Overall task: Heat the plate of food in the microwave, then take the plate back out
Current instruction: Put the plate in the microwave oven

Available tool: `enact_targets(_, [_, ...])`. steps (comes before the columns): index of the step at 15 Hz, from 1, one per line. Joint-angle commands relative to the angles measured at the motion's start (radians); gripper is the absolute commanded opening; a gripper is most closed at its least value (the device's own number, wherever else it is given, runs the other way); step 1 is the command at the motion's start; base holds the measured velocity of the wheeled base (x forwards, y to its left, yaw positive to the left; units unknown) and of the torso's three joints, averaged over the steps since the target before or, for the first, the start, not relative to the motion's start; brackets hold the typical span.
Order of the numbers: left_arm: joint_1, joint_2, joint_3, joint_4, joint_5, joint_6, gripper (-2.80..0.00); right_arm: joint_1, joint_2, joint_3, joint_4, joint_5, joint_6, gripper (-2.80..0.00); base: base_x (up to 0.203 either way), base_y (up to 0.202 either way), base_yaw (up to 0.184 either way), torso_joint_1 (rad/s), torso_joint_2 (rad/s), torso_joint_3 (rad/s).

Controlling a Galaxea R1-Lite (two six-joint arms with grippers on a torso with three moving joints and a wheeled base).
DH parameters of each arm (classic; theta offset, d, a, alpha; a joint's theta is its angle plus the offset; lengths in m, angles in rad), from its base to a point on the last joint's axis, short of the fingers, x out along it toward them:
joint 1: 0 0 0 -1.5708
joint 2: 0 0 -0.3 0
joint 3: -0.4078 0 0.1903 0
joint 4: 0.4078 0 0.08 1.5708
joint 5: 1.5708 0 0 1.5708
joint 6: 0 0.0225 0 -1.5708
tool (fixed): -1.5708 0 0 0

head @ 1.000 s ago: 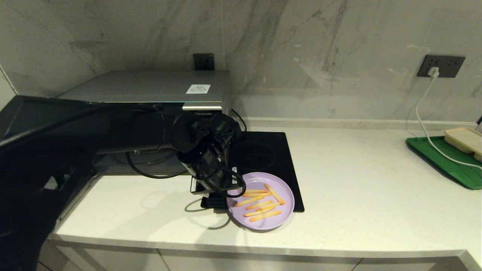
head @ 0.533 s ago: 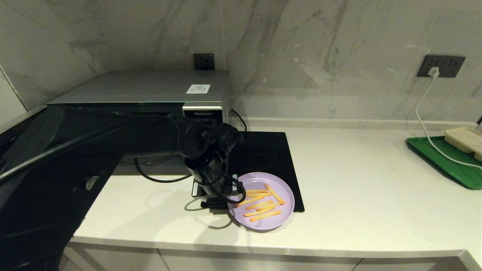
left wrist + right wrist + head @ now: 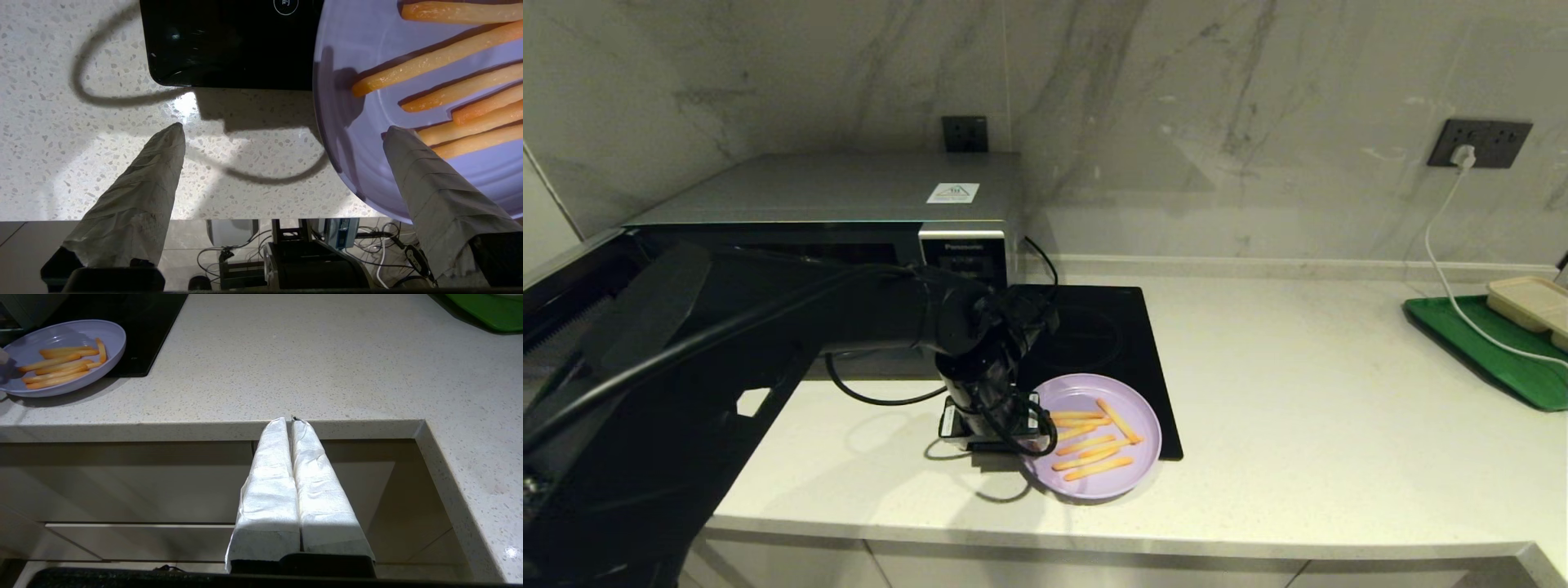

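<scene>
The lilac plate (image 3: 1131, 408) with orange-yellow fries (image 3: 1094, 457) sits near the counter's front edge, partly on the black hob. My left gripper (image 3: 1001, 441) points down at the plate's left rim. In the left wrist view this gripper (image 3: 284, 126) is open. One finger (image 3: 151, 183) is over bare counter and the other finger (image 3: 425, 183) is over the plate (image 3: 359, 122), so the rim lies between them. The silver microwave (image 3: 849, 192) stands behind, its front mostly hidden by my arm. My right gripper (image 3: 291, 418) is shut and empty below the counter edge.
A flat black induction hob (image 3: 1094, 327) lies right of the microwave. At the far right a green board (image 3: 1494, 351) carries a beige compartment tray (image 3: 1531, 302), crossed by a white cable (image 3: 1441, 261) from a wall socket. The counter's front edge (image 3: 1094, 543) is close to the plate.
My left arm has swung rightward and its gripper has shifted a little toward the plate's left rim. The plate and the right gripper have not moved.
</scene>
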Motion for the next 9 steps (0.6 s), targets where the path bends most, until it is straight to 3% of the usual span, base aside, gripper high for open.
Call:
enact_targets(1, [0.001,0.020,-0.005,0.004,0.001,-0.006,0.00,0.000,0.001,0.000,0.001,0.000,0.001,-2.80,0.000,0.000,0.000,0.000,0.00,0.000])
enact_targets(9, [0.000,0.065,-0.073,0.017,0.004,-0.003,0.00,0.000,0.001,0.000,0.001,0.000,0.001,-2.80,0.000,0.000,0.000,0.000,0.00,0.000])
